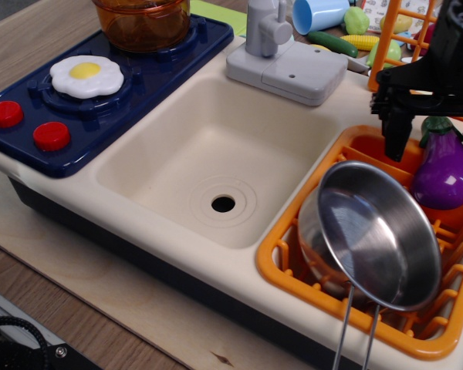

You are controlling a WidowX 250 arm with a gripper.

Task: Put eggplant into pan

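Observation:
The purple eggplant (445, 173) with a green stem cap leans at the back right of the orange dish rack (282, 239). The shiny steel pan (378, 231) sits tilted in the same rack, just left of and in front of the eggplant, with its wire handle (353, 339) pointing to the bottom edge. My black gripper (434, 150) is open and low over the eggplant. Its left finger (394, 135) stands left of the stem. The right finger is at the frame's right edge and mostly cut off. The eggplant lies between them, not gripped.
A cream sink basin (216, 154) with a grey faucet (282, 54) lies left of the rack. A blue stove (162, 69) holds a fried egg (86, 75) and an orange pot (143, 21). A cup (318, 14), a cucumber (332, 43) and an orange basket (386, 69) stand behind.

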